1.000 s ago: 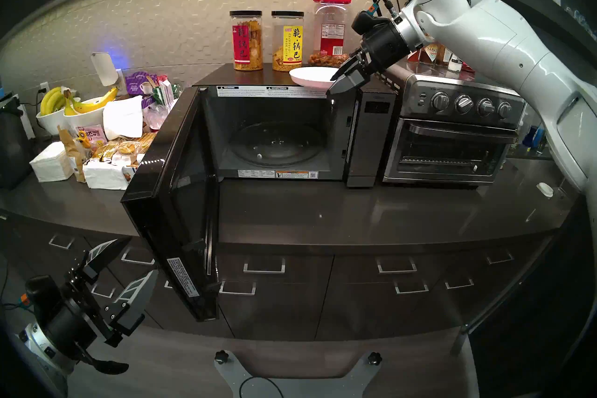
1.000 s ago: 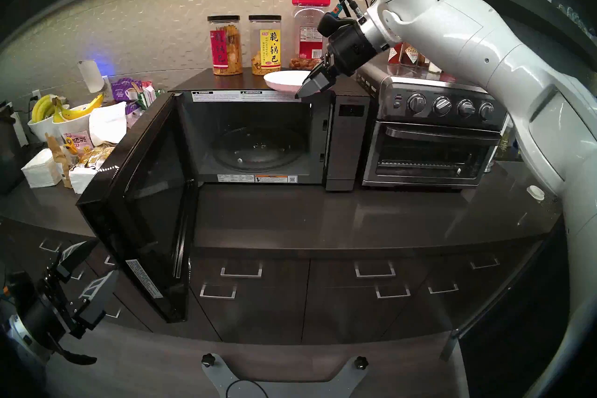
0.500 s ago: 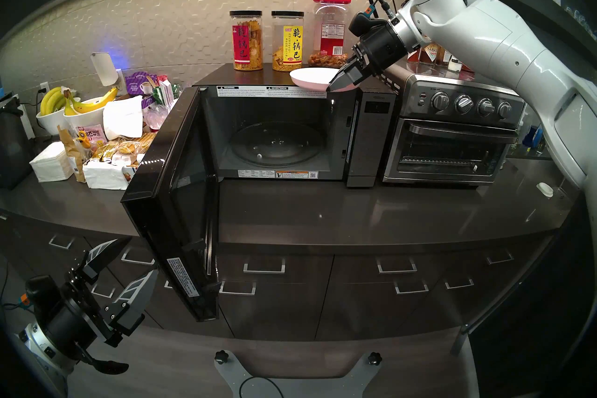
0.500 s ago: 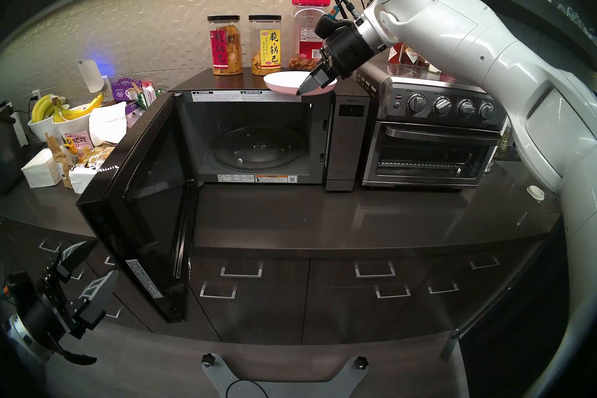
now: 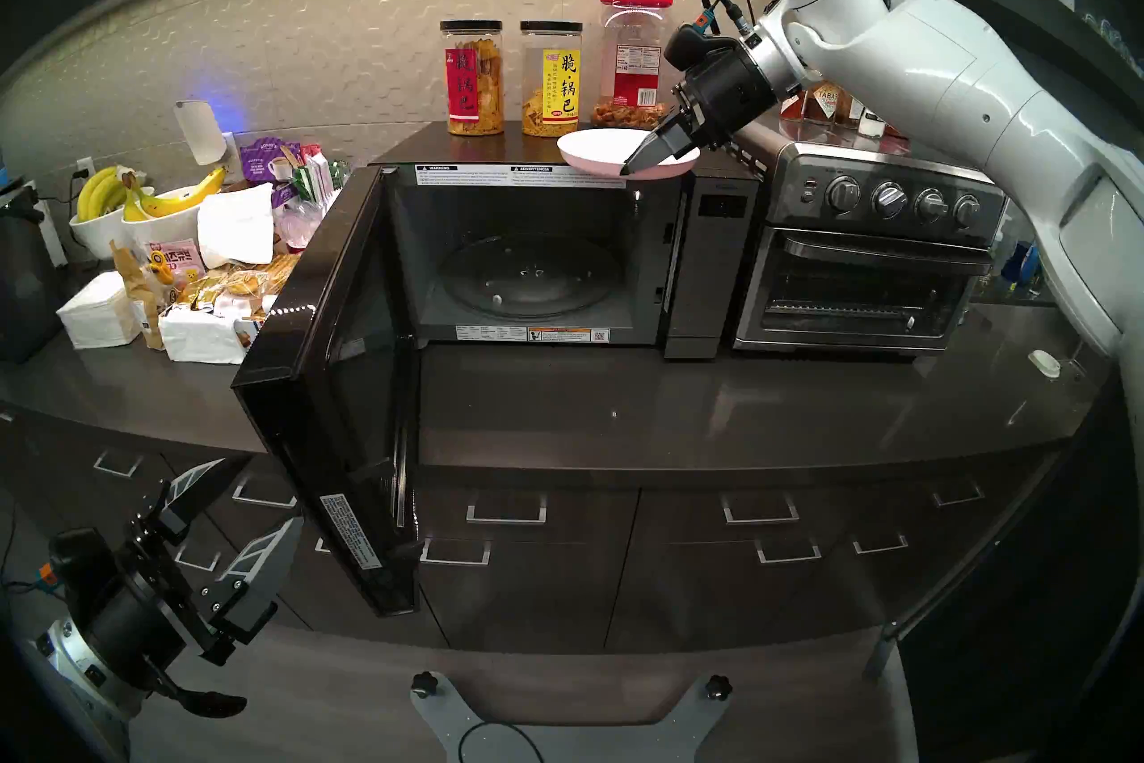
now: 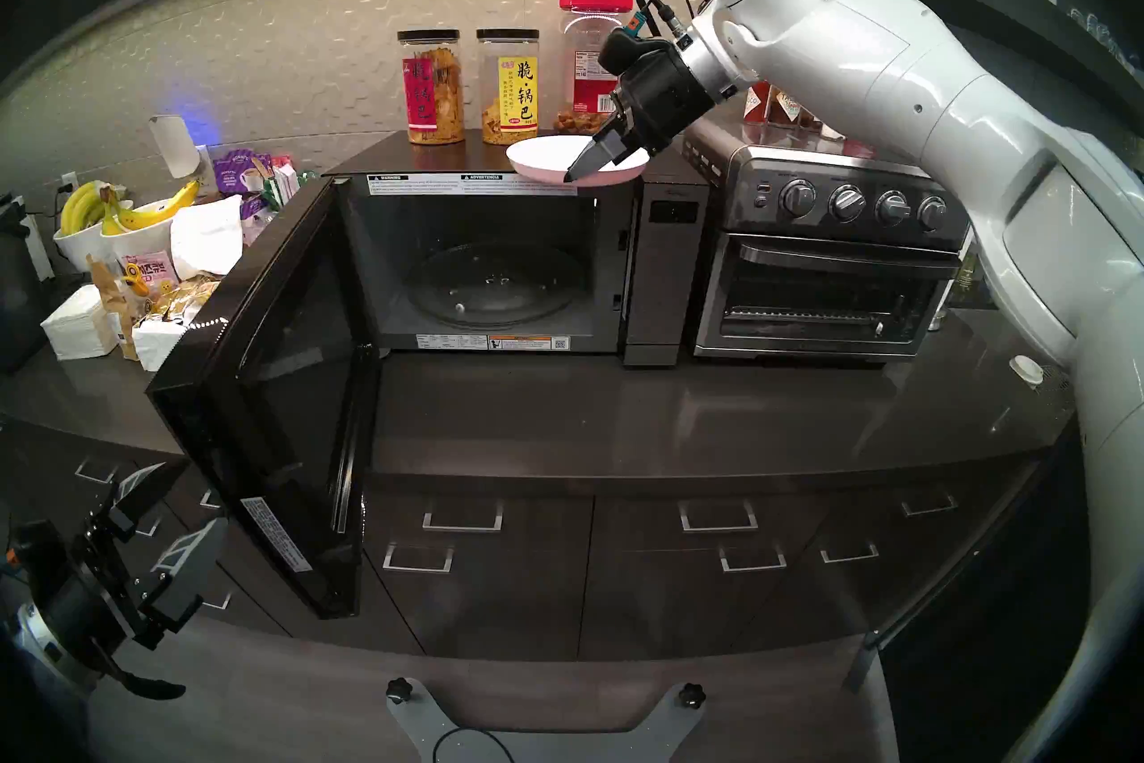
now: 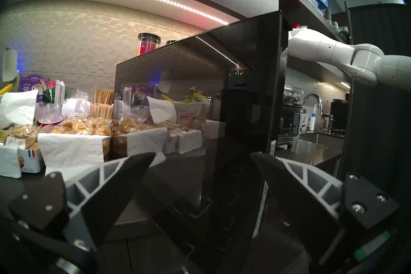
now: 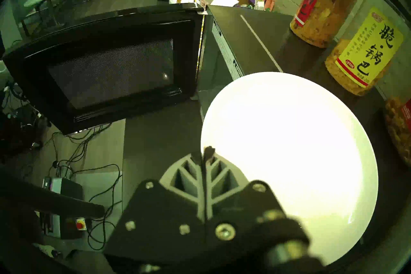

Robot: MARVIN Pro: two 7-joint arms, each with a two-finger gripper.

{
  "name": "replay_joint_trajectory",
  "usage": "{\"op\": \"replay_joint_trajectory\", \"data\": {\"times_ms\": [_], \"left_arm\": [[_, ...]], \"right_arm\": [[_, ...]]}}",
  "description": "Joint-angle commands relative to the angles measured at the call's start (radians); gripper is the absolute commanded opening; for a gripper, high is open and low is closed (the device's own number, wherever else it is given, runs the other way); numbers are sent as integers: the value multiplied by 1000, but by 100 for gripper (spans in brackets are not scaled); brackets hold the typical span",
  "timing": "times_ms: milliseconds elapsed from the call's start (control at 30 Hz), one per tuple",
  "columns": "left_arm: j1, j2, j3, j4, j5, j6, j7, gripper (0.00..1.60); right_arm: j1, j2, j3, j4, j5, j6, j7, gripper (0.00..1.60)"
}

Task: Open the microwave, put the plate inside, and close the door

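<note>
The black microwave (image 5: 712, 260) stands on the counter with its door (image 5: 334, 384) swung wide to the left and its cavity with a glass turntable (image 5: 526, 275) showing. The white plate (image 5: 600, 148) is at the front right of the microwave's top, tilted slightly, its front rim past the edge. My right gripper (image 5: 628, 170) is shut on that front rim; the wrist view shows its fingertips (image 8: 210, 151) pinched together at the edge of the plate (image 8: 289, 144). My left gripper (image 5: 266, 492) hangs open and empty, low in front of the drawers, left of the door's outer face (image 7: 200, 100).
Three snack jars (image 5: 551, 80) stand right behind the plate on the microwave's top. A steel toaster oven (image 5: 866, 248) sits right of the microwave. Banana bowls (image 5: 142, 210) and snack packets crowd the counter's left. Bare counter (image 5: 681, 409) lies before the cavity.
My right gripper has closed on the plate's front rim and pulled up a little. The plate has tilted and shifted slightly right. The left arm and the door have not moved.
</note>
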Motion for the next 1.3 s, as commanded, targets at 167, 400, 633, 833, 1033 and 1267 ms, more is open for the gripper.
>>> {"op": "replay_joint_trajectory", "data": {"times_ms": [167,400,633,833,1033,1267], "left_arm": [[-3,-1,1,-16,-2,1,0,160],[-4,-2,0,-16,-1,1,-1,160],[-4,-3,0,-16,0,2,-2,160],[-5,-4,0,-16,0,3,-2,160],[-6,-4,0,-16,1,3,-3,160],[-6,-5,-1,-16,1,4,-4,160]], "right_arm": [[49,10,11,6,19,-8,82,0],[78,31,30,4,38,-11,96,0],[102,53,40,-3,54,-8,105,0],[121,88,51,-37,74,-6,118,0],[130,120,54,-78,99,5,120,0],[140,165,57,-138,140,27,92,0]]}}
